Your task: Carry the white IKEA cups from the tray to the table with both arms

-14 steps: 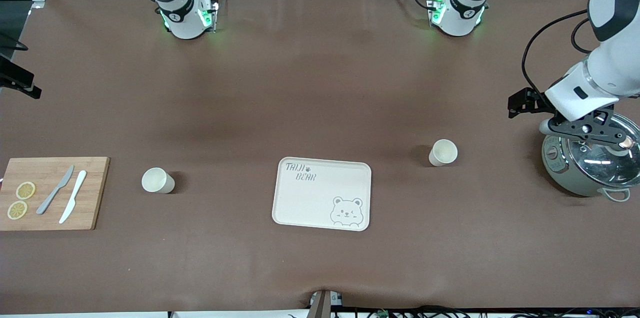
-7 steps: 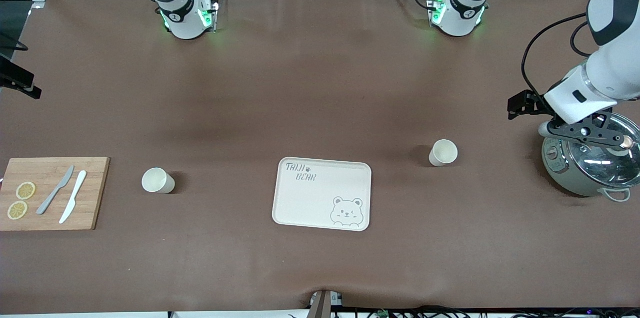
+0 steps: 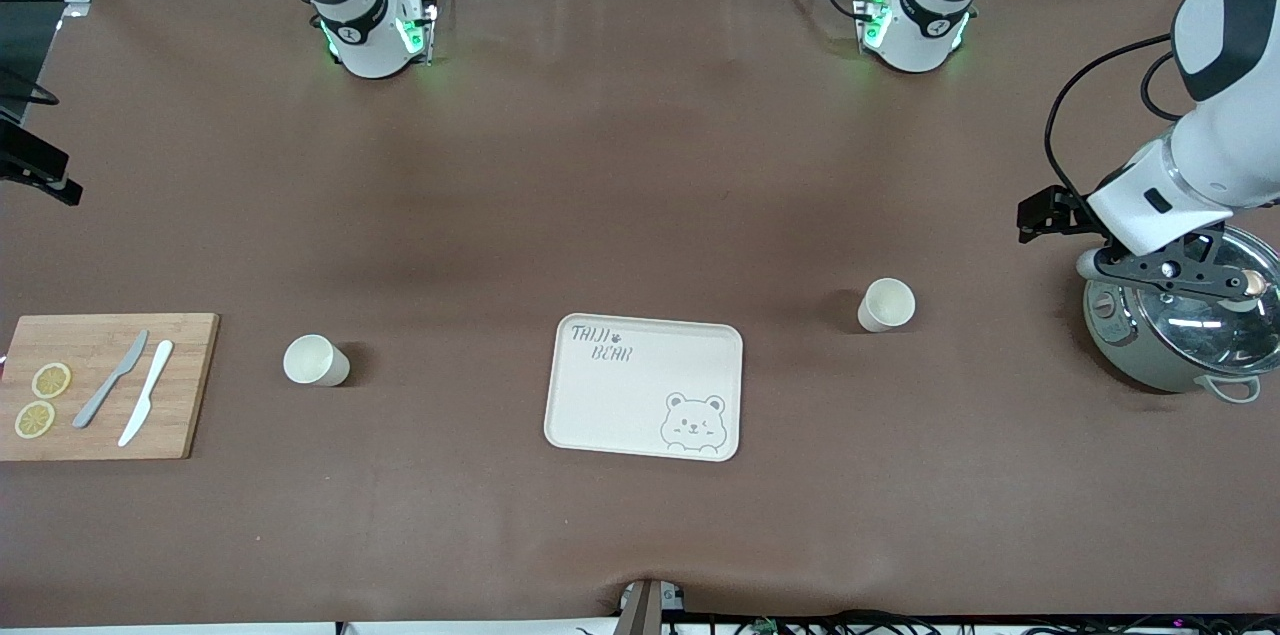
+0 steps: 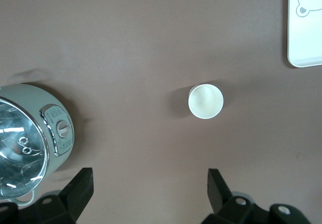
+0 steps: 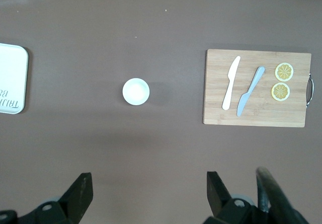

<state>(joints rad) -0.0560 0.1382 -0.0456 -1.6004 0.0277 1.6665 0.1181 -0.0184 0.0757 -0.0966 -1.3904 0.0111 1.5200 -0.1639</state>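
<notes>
Shifting slightly since before, the left tool, jaws spread and empty, hangs high beside the grey-green metal pot. One cream-white handleless cup stands apart on the counter, between pot and cream bear-printed tray. The right tool, also spread, hovers high and clear of the other cream-white cup.

One white cup stands between the bear-printed tray and the cutting board. The other cup stands toward the left arm's end from the tray. The left gripper hangs high beside the pot.

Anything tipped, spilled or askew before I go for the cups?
Nothing stands out. Both white cups stand upright on the table, either side of the bare tray. Knives and lemon slices lie tidy on the cutting board.
</notes>
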